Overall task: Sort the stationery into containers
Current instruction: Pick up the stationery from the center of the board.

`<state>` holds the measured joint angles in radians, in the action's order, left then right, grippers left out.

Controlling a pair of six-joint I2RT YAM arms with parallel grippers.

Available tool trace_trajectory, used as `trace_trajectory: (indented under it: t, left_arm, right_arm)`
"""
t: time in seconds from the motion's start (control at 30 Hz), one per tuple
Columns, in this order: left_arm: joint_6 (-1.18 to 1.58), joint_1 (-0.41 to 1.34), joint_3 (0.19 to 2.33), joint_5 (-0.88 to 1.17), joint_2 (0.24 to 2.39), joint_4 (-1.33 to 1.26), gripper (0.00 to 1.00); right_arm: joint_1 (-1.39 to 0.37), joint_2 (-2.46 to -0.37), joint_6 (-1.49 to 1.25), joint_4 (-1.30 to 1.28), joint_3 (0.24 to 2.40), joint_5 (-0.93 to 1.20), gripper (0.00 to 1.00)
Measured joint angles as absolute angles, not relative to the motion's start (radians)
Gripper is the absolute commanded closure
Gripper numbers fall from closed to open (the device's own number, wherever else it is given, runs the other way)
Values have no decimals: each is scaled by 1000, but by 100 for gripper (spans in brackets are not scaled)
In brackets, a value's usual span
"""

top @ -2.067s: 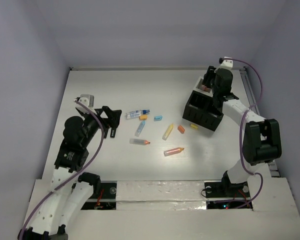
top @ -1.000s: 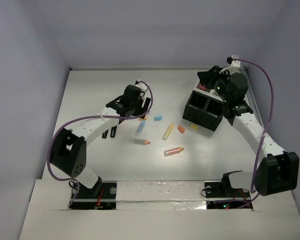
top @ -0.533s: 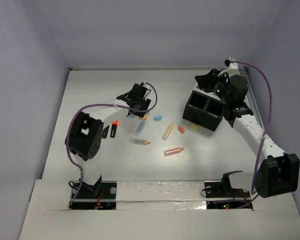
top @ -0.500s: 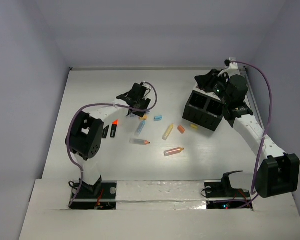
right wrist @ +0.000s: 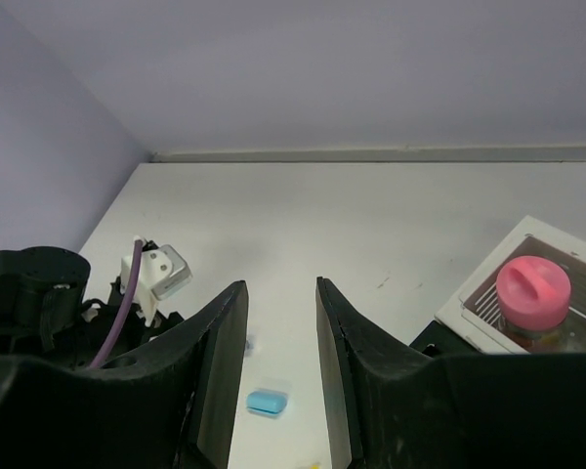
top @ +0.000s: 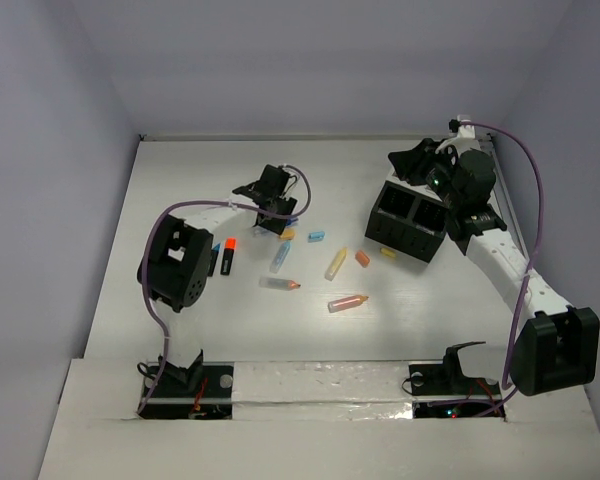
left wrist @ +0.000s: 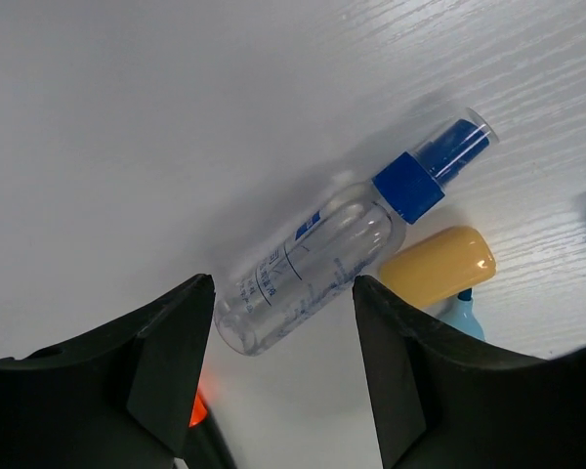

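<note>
A clear little bottle (left wrist: pixel 308 262) with a blue cap lies on the white table. My left gripper (left wrist: pixel 283 293) hangs open just over it, one finger on each side of its base end. A yellow-orange capsule (left wrist: pixel 436 266) lies right beside the bottle. More stationery is strewn mid-table: a light-blue block (top: pixel 317 237), a light-blue stick (top: pixel 280 257), a yellow stick (top: pixel 336 263), an orange block (top: pixel 362 257) and two clear orange-tipped sticks (top: pixel 279 284) (top: pixel 348 302). My right gripper (top: pixel 405 165) hovers open and empty above the far side of the black container box (top: pixel 405 222). A pink round piece (right wrist: pixel 533 290) sits in the white basket behind the black box.
Two black markers (top: pixel 229 255), one with an orange end, lie left of the scattered pieces. A small yellow piece (top: pixel 388 252) rests against the box's near side. Walls close off the table at the back and both sides.
My left arm has swung in from the left and settled over the bottle, and its jaws have narrowed. The right arm has lifted off the box and now holds still.
</note>
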<state>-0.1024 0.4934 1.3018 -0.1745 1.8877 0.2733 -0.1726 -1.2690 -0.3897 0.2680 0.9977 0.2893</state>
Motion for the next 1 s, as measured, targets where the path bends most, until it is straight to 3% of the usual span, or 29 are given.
trace_trajectory:
  t: [0.23, 0.43, 0.5, 0.57, 0.67, 0.87, 1.0]
  left_arm:
    - [-105, 481, 1340, -146, 1938, 278, 49]
    - [-102, 440, 1350, -130, 1978, 286, 60]
    - [-97, 425, 1363, -133, 1985, 286, 68]
    - [-96, 412, 1369, -135, 1989, 286, 79]
    - [-93, 400, 1370, -142, 1989, 289, 85]
    - [-78, 392, 1369, -135, 1959, 302, 88]
    - [-47, 392, 1342, -65, 1810, 294, 87]
  right_arm:
    - [-173, -1269, -394, 268, 998, 297, 60]
    - [-173, -1269, -402, 268, 998, 317, 50]
    - [-173, -1269, -407, 269, 998, 328, 48]
    - [-173, -1271, -414, 269, 998, 343, 44]
    - [-173, -1283, -427, 271, 998, 379, 37]
    - [-194, -1357, -482, 297, 1000, 486, 16]
    - [-223, -1404, -536, 326, 1002, 563, 5]
